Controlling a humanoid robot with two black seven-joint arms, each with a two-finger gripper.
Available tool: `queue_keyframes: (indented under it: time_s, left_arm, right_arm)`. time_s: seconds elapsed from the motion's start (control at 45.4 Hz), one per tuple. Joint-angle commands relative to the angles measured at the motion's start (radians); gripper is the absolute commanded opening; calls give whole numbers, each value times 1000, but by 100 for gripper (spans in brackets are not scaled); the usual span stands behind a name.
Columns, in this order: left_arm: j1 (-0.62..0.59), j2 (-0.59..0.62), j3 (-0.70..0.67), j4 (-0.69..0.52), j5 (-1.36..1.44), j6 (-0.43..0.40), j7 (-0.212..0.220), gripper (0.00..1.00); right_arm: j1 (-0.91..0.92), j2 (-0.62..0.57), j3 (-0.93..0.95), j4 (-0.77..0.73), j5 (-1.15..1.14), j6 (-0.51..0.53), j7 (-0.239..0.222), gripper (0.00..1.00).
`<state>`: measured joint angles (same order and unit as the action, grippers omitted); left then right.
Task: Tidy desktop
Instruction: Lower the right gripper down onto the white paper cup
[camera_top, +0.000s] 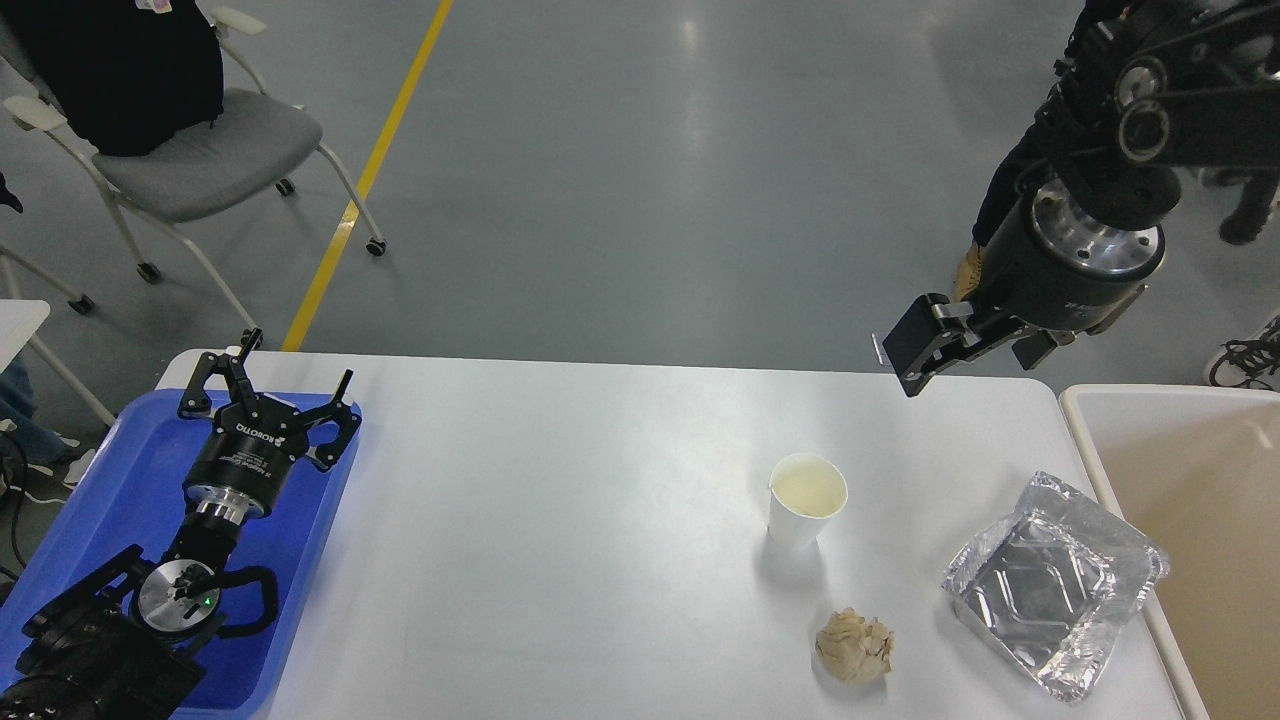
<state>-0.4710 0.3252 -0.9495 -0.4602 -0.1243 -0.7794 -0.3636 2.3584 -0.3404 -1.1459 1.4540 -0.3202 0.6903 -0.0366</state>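
White desktop (560, 520) fills the foreground, bearing a paper cup (806, 498), crumpled wad (854, 646) and foil tray (1056, 583). Left gripper (285, 385) spreads empty over the blue tray (120, 480); right gripper (925, 350) seems released too.

Our left arm hides much of the blue tray (320, 480), which the left edge cuts off. The beige bin (1085, 410) runs past the right edge. Our right gripper (925, 350) shows its 2 fingers apart, their gap open.

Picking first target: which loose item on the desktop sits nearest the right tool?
The paper cup, upright, mid-desktop; crumpled paper and foil tray lie farther from the right tool.
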Motion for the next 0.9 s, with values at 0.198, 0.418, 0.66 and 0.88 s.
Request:
queue_keyframes:
  time_s: [0.198, 0.418, 0.66, 0.88]
  left_arm:
    - [0, 0, 0, 0, 0, 0, 0, 99]
    - [0, 0, 0, 0, 0, 0, 0, 99]
    - [0, 0, 0, 0, 0, 0, 0, 99]
    - [0, 0, 0, 0, 0, 0, 0, 99]
  right_arm:
    - [-240, 9, 55, -101, -76, -204, -29, 100]
    - [-384, 64, 71, -251, -65, -230, -40, 100]
    - [-524, 113, 130, -348, -60, -233, -54, 100]
    - [-639, 165, 166, -412, -60, -233, -54, 100]
